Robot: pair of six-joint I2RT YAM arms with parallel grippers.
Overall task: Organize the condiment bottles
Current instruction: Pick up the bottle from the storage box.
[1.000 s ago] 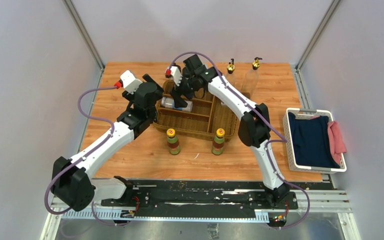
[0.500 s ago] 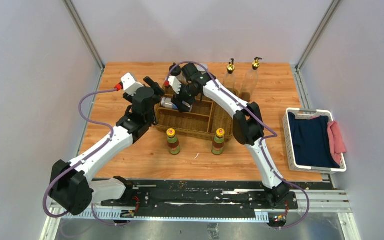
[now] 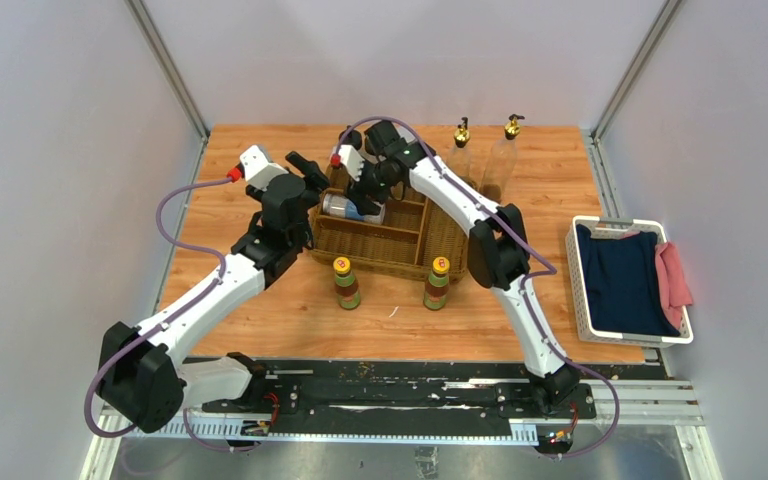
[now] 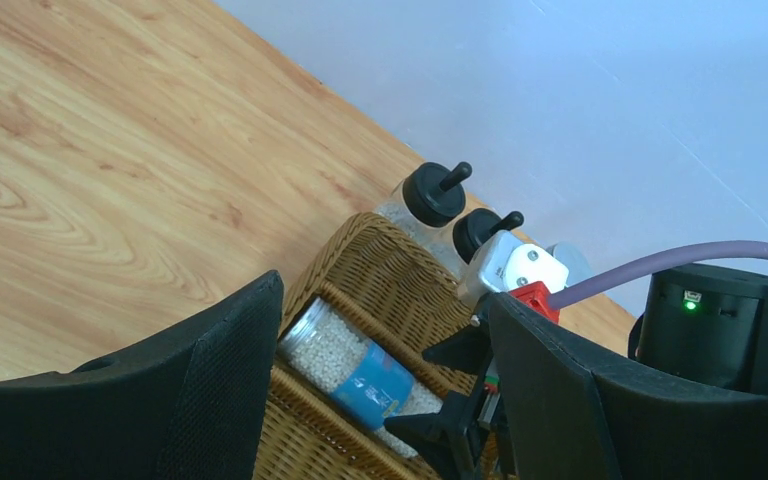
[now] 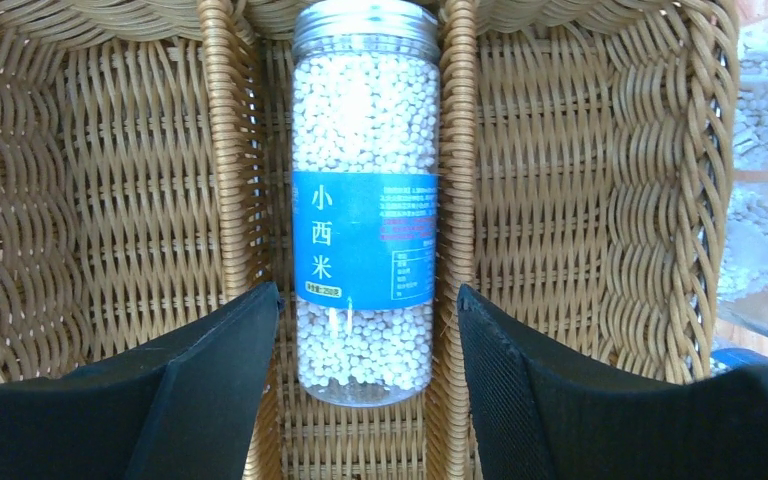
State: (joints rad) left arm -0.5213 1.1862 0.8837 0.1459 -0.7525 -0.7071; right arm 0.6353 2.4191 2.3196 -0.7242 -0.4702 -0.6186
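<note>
Inside the wicker basket's (image 5: 560, 200) narrow compartment you have one grey-lidded jar (image 5: 365, 190) lying on its side. Your right hand (image 5: 367, 292) hangs over it spread wide, gripping nothing. Your left hand (image 4: 382, 290), at the basket's left end, is also wide open and empty. On the bench (image 3: 290, 310), two yellow-capped bottles (image 3: 347, 283) (image 3: 437, 283) stand in front and two gold-topped bottles (image 3: 461, 140) (image 3: 508, 140) behind. Only the left wrist view shows two black-capped bottles (image 4: 430, 195) (image 4: 480, 232).

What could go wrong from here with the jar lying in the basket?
The right pincer hangs open over the jar, its fingers above the wicker dividers; descending, they may snag there. The left pincer is open close by, so the arms might collide or tip the black-capped bottles.
</note>
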